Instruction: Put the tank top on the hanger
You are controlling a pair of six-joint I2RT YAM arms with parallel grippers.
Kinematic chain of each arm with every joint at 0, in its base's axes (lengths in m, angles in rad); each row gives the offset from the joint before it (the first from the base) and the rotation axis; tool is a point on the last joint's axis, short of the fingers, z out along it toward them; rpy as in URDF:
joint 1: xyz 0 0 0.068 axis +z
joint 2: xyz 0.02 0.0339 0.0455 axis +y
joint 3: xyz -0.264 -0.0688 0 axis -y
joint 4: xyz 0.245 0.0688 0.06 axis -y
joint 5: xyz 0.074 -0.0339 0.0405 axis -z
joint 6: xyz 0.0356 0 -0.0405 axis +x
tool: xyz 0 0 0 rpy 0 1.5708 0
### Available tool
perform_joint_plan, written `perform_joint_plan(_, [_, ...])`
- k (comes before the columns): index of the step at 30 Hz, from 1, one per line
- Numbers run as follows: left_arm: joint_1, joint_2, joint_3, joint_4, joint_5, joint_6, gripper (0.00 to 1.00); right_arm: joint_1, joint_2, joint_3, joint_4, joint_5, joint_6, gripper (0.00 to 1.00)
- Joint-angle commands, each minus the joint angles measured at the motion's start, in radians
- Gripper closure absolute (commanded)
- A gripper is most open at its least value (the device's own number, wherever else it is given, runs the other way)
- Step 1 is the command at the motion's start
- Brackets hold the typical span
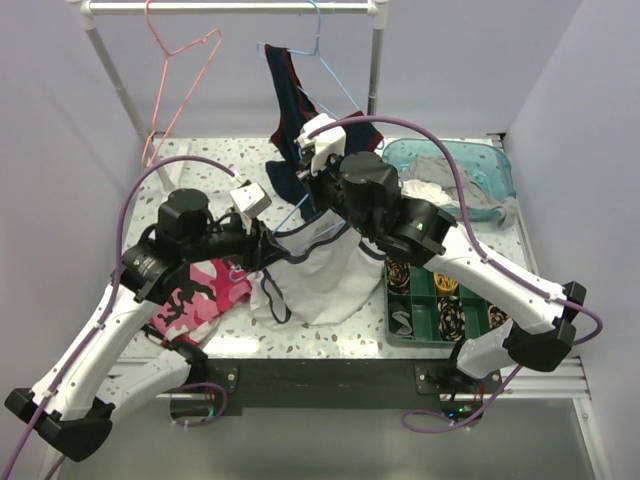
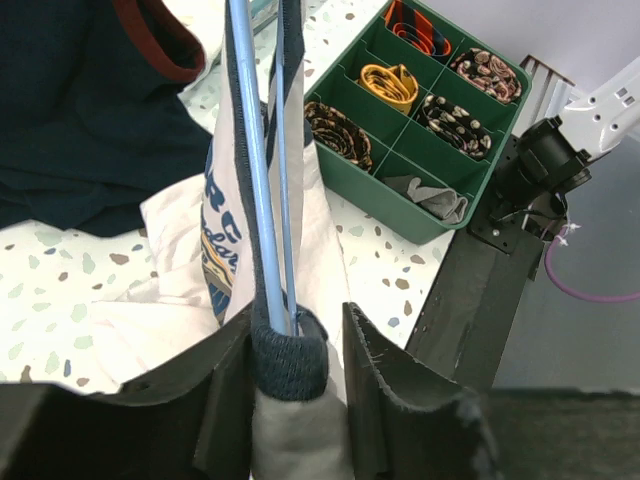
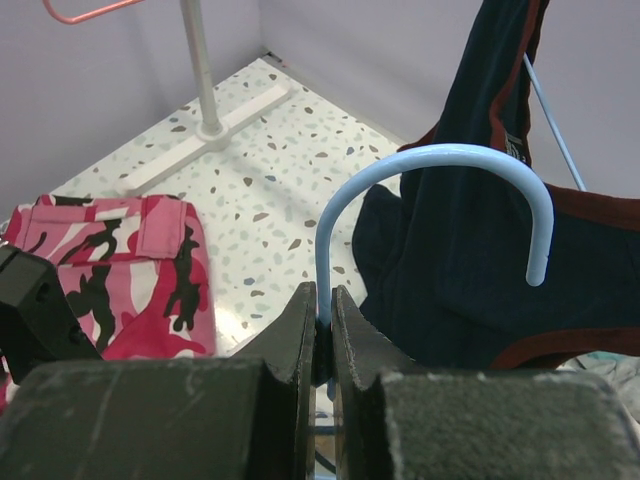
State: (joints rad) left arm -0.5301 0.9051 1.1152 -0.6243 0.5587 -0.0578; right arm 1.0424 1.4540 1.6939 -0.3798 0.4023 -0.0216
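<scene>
The tank top (image 1: 320,275) hangs between my two grippers above the table, white-grey with navy trim. My left gripper (image 1: 268,238) is closing on its navy-trimmed strap (image 2: 290,365). The strap sits between the fingers (image 2: 375,370), and the two wires of the light blue hanger (image 2: 255,150) run through its loop. The top's white cloth with blue print (image 2: 180,270) drapes below. My right gripper (image 3: 322,300) is shut on the hanger's neck just under the hook (image 3: 440,155). In the top view it (image 1: 305,185) holds the hanger (image 1: 292,212) above the garment.
A pink camouflage garment (image 1: 200,295) lies at the left. A dark navy top with red trim (image 1: 290,110) hangs from another blue hanger on the rack (image 1: 230,8), beside a pink hanger (image 1: 185,60). A green tray of rolled ties (image 1: 445,300) and a teal bin (image 1: 460,170) stand at the right.
</scene>
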Motion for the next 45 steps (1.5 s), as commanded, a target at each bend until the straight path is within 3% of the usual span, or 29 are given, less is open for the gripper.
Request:
perform_joint_plan(1, [-0.030, -0.002, 0.011, -0.002, -0.036, 0.019, 0.66, 0.005, -0.001, 0.039, 0.068, 0.023, -0.015, 1.00])
perform_joint_plan(5, [-0.038, -0.006, 0.009, 0.008, -0.052, 0.012, 0.81, 0.004, 0.005, 0.041, 0.070, 0.021, -0.017, 1.00])
perform_joint_plan(7, [-0.039, -0.009, 0.006, 0.017, -0.063, 0.007, 0.99, 0.005, 0.002, 0.036, 0.071, 0.018, -0.014, 1.00])
perform_joint_plan(12, [-0.042, -0.025, -0.014, 0.034, -0.082, -0.013, 1.00, 0.004, 0.000, 0.029, 0.070, 0.015, -0.011, 1.00])
perform_joint_plan(14, [-0.042, -0.037, -0.028, 0.047, -0.085, -0.025, 1.00, 0.004, -0.006, 0.020, 0.076, 0.010, -0.009, 0.88])
perform_joint_plan(15, [-0.042, -0.044, -0.031, 0.052, -0.092, -0.034, 1.00, 0.004, -0.009, 0.015, 0.079, 0.007, -0.009, 0.72])
perform_joint_plan(21, [-0.041, -0.084, -0.072, 0.051, -0.137, -0.082, 1.00, 0.004, -0.040, -0.023, 0.087, -0.014, -0.008, 0.23])
perform_joint_plan(29, [-0.041, -0.196, -0.127, 0.006, -0.261, -0.171, 1.00, 0.005, -0.125, -0.103, 0.107, 0.006, 0.006, 0.02])
perform_joint_plan(38, [-0.041, -0.268, -0.094, -0.087, -0.443, -0.272, 1.00, 0.004, -0.234, -0.158, 0.151, -0.008, 0.060, 0.01])
perform_joint_plan(45, [-0.041, -0.201, 0.130, -0.278, -0.788, -0.323, 1.00, 0.004, -0.280, -0.151, 0.127, 0.043, 0.066, 0.02])
